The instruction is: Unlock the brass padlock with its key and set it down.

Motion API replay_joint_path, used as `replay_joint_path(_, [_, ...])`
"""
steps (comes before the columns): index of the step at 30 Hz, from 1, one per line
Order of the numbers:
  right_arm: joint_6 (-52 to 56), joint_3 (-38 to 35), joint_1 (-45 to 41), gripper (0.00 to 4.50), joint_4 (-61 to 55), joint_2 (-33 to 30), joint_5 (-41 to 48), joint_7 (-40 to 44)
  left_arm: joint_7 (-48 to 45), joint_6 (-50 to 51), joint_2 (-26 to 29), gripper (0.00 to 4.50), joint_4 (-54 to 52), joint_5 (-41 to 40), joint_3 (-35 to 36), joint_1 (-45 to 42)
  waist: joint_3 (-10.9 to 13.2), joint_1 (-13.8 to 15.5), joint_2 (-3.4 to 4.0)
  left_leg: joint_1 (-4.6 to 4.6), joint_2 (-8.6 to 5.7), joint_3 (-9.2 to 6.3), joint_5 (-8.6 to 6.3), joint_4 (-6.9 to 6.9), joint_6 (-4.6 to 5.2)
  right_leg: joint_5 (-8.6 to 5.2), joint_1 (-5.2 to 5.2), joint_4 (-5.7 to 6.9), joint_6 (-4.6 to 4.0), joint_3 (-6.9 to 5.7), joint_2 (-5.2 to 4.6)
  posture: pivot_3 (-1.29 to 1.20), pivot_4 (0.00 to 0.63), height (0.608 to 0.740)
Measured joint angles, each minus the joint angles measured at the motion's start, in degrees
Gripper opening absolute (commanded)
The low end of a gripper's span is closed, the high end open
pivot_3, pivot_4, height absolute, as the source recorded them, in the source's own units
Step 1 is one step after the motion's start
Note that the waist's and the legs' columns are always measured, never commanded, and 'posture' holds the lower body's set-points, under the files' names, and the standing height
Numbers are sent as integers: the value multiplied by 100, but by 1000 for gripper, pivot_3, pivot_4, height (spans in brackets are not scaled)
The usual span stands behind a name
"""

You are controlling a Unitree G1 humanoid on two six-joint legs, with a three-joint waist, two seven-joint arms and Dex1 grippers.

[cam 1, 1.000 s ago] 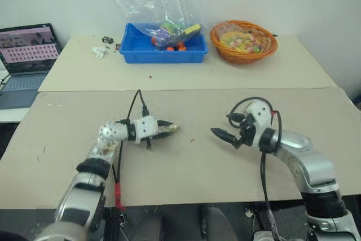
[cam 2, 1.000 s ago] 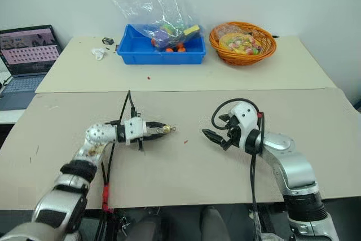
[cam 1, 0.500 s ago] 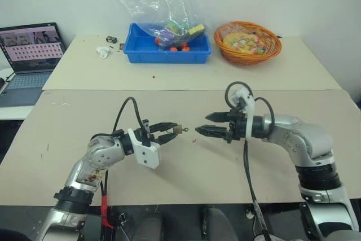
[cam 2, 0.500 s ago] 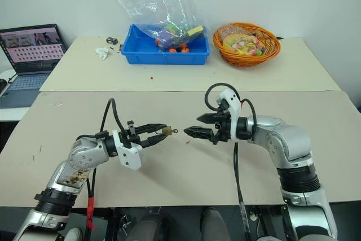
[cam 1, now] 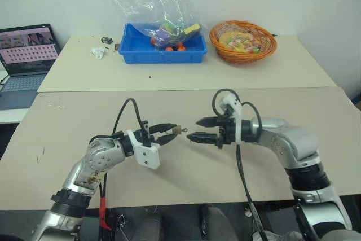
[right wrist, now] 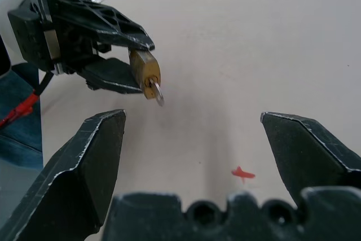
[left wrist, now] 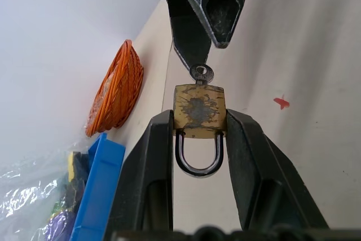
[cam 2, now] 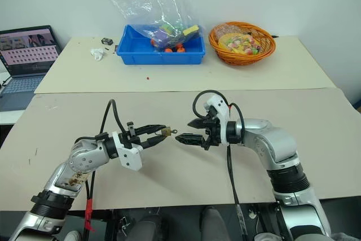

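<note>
Two black fingers [left wrist: 152, 162] of the left gripper [left wrist: 197, 125] pinch the brass padlock [left wrist: 199, 111] by its sides, up in the air over the tan surface [cam 1: 169, 179]. The padlock is a small yellow block, scuffed and spotty. Its thin silver shackle [left wrist: 197, 153] loops back between the fingers. The key [left wrist: 201, 74] sticks out of the end that faces away from the left gripper, and its little round silver head shows.

The right gripper [cam 2: 183, 130] is just beside the key, at 3 o'clock from it. Its fingers [right wrist: 84, 162] stand wide apart and hold nothing.

At 12 o'clock, far back, a blue bin [cam 1: 161, 49] holds small colorful toys and a crinkly clear bag [cam 1: 152, 1]. Next to it, an orange basket [cam 1: 243, 40] holds bright wrapped things.

A laptop [cam 1: 28, 55] sits at 10 o'clock. A white crumpled bit [cam 1: 98, 52] lies near the bin. A red speck [right wrist: 242, 173] lies on the surface under the grippers.
</note>
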Motion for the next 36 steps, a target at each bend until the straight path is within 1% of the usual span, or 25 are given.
replay_joint_path(6, [121, 0, -18, 4500, 0, -1, 92, -11, 44, 21, 57, 815, -54, -2, -53, -2, 0, 0, 0, 0, -1, 0, 0, 0, 0, 0, 0, 0, 0, 0, -1, 0, 150, 735])
replay_joint_path(10, [132, 0, -19, 3510, -1, 0, 96, -17, 75, 22, 78, 815, -83, -2, -58, -2, 0, -1, 0, 0, 0, 0, 0, 0, 0, 0, 0, 0, 0, 0, 0, 0, 150, 735])
replay_joint_path(12, [142, 0, -19, 2709, -2, 5, 98, -28, 77, 27, 88, 815, -100, -3, -58, -2, 0, -6, 0, 0, 0, 0, 0, 0, 0, 0, 0, 0, 0, 0, 0, 0, 150, 735])
replay_joint_path(14, [154, 0, -19, 2148, -3, 39, 102, -59, 78, 42, 91, 815, -105, -4, -59, -1, 0, -6, 0, 0, 0, 0, 0, 0, 0, 0, 0, 0, 0, 0, 0, 0, 150, 735])
replay_joint_path(16, [181, 1, -22, 1281, -15, 67, 110, -87, 78, 80, 95, 815, -110, -7, -60, -1, 0, -4, 0, 0, 0, 0, 0, 0, 0, 0, 0, 0, 0, 0, 0, 0, 150, 735])
replay_joint_path(19, [227, 1, -43, 415, -41, 72, 128, -88, 79, 142, 113, 815, -111, -7, -60, 0, 0, -4, 0, 0, 0, 0, 0, 0, 0, 0, 0, 0, 0, 0, 0, 0, 150, 735])
replay_joint_path(20, [251, 3, -48, 61, -59, 78, 167, -86, 88, 151, 114, 815, -110, -7, -59, 0, 0, -4, 0, 0, 0, 0, 0, -1, 0, 0, 0, 0, 0, 0, 0, 0, 150, 735])
replay_joint_path(27, [345, 4, -52, 61, -110, 145, 251, -178, 136, 215, 161, 815, -121, -14, -51, 11, 0, -5, 0, 0, 0, 0, 0, -1, 0, 0, -2, 0, 0, 0, 0, 0, 150, 735])
replay_joint_path(34, [665, -79, -57, 61, -224, 349, 323, -473, 147, 256, 206, 815, -122, -16, -47, 24, 0, -3, 1, 0, 0, 0, 0, -1, 0, 0, -2, 1, 0, 0, 0, 0, 150, 735])
replay_joint_path(36, [899, -148, -94, 61, -232, 453, 386, -608, 147, 262, 232, 815, -122, -14, -45, 26, 0, -7, 1, 0, 0, 0, 0, -2, 0, 0, -3, 1, 0, 0, 0, 0, 150, 735])
